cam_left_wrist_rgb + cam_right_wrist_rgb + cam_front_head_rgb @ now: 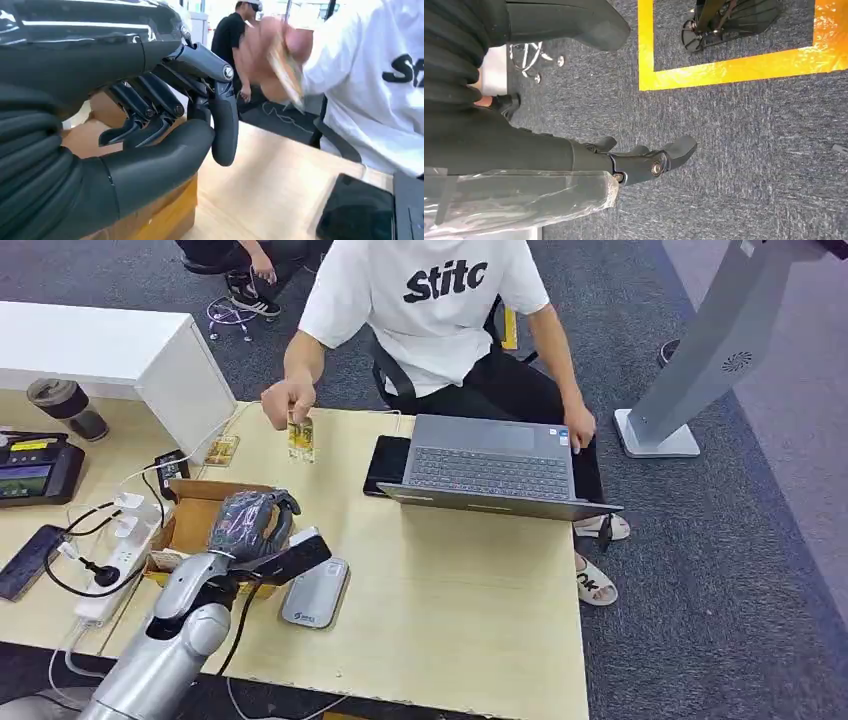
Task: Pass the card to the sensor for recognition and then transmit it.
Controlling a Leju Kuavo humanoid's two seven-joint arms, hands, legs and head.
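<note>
A person in a white T-shirt pinches the card upright above the far side of the table; it appears blurred in the left wrist view. My left hand hovers over a cardboard box, a short way in front of the card, with fingers loosely bent and nothing in them. The grey flat sensor lies on the table just right of my left forearm. My right hand hangs over the carpet, fingers stretched out and empty.
A second card lies beyond the box. An open laptop and a black tablet sit in front of the person. A power strip with cables lies at the left. A grey kiosk stand rises at the right.
</note>
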